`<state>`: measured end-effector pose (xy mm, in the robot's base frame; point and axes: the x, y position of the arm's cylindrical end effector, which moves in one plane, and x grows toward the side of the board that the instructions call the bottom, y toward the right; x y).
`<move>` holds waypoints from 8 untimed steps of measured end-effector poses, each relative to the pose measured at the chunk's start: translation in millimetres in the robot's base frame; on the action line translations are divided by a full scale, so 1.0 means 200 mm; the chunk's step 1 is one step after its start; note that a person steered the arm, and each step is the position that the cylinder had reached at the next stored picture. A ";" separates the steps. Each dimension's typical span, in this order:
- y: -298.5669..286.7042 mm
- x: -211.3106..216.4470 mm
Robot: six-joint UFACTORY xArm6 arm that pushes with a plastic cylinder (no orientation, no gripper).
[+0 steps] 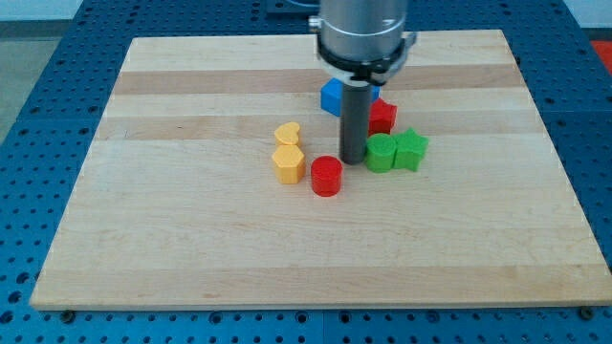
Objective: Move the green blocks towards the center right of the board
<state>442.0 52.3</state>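
Two green blocks sit side by side right of the board's middle: a round green one [382, 153] and a star-like green one [411, 149] touching it on the view's right. My tip [352, 159] stands on the board just left of the round green block, very close to it or touching. A red cylinder [326, 176] lies just below-left of the tip.
A red block [383, 116] sits just above the green blocks. A blue block [333, 96] is partly hidden behind the rod. A yellow heart [288, 133] and a yellow hexagon [288, 162] sit left of the tip. The wooden board [191, 239] lies on a blue pegboard.
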 end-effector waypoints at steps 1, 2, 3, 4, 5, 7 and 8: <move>0.15 0.00; 0.25 -0.01; 0.35 -0.01; 0.35 -0.05; 0.35 -0.14; 0.46 -0.32; 0.45 -0.41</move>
